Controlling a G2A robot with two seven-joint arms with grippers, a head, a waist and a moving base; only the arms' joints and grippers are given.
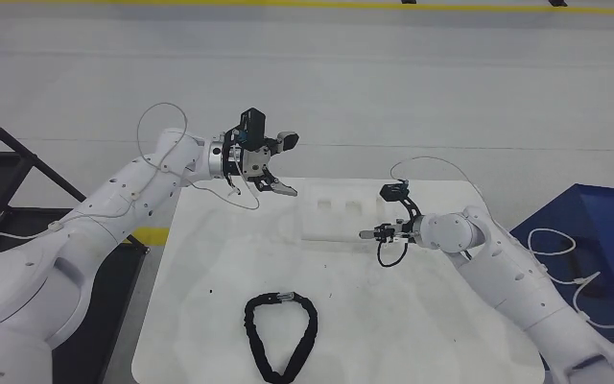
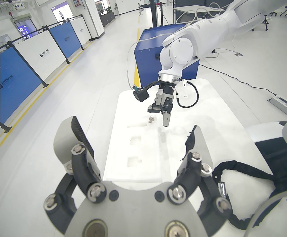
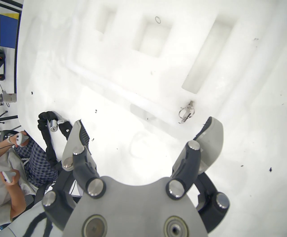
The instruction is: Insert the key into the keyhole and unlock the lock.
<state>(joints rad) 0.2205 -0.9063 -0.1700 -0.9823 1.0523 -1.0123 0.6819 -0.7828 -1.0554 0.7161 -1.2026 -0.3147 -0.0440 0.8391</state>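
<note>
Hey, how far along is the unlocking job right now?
Nothing is done yet. The key lies on the foam block, ungrasped; the right pincer hovers open near it. The left pincer is open and empty. Remaining: grasp the key, insert it in the lock on the table, turn it.

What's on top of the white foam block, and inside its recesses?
The key on its ring lies on the foam block, beside the long recess's end. A small loose ring sits at the middle recess's edge. Walls partly hide the recess floors.
</note>
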